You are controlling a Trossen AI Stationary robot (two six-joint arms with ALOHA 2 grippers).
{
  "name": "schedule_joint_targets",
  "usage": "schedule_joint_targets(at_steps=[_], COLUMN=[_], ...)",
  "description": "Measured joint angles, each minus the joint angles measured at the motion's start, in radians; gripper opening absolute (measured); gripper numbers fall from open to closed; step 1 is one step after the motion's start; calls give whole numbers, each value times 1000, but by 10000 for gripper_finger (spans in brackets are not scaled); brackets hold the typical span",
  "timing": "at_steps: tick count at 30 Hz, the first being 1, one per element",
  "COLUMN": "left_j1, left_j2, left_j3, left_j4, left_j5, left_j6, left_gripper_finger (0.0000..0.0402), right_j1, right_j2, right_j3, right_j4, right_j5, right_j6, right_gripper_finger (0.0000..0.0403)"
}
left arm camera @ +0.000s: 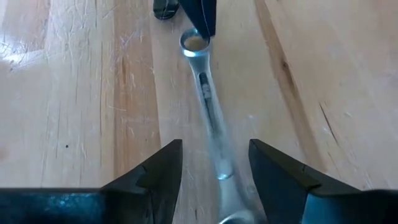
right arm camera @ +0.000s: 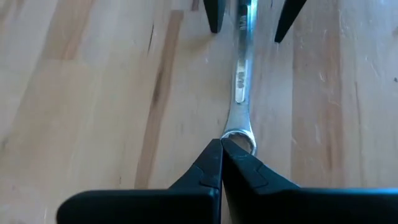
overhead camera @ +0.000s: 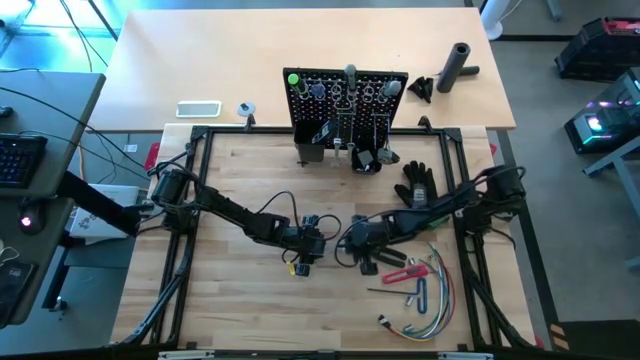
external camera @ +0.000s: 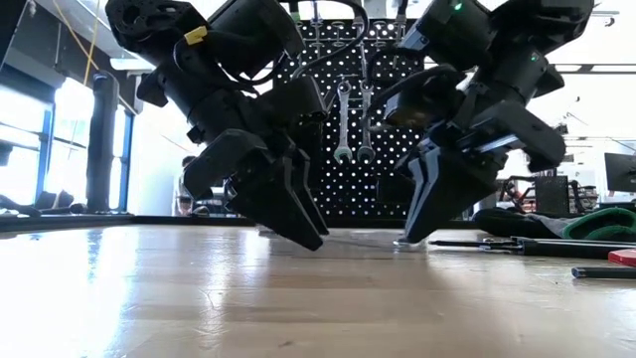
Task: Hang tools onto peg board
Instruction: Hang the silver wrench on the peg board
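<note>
A silver combination wrench is seen lying flat on the wooden table, just in front of the peg board and between the two arms. Its long axis is laid along the line joining the two grippers, so each is faced by one end.

The left gripper is held low with its fingers parted, and the wrench's shaft is straddled by them near the open-ended head; no contact is visible. The right gripper is pressed shut, its fingertips set on the rim of the ring end at the far side, apparently pinning it rather than clamping it.

Both arms are reached inward from the table's sides and pitched steeply down, fingers nearly at the boards. The left gripper is judged better placed for the pick, since only closing across the shaft is needed.

Two wrenches are already hung on the board.
</note>
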Motion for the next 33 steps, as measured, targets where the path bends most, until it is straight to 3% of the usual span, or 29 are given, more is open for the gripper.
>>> schedule_joint_targets(at_steps=[10, 21, 27, 33], left_j1=[-2, -6, -19, -17], left_j2=[-4, -4, -2, -14], left_j3=[3, 14, 25, 24], left_j4=[-67, -130, -137, -137], left_j5=[-37, -109, -123, -93], left_j6=[2, 121, 185, 183], left_gripper_finger=[164, 28, 11, 6], right_j1=[-10, -10, -10, 2], right_j2=[39, 40, 14, -101], right_j3=[0, -1, -4, -16], right_j4=[36, 54, 45, -71], right_j5=[-34, -33, -31, -25], right_j6=[13, 15, 16, 13], right_gripper_finger=[0, 0, 0, 0])
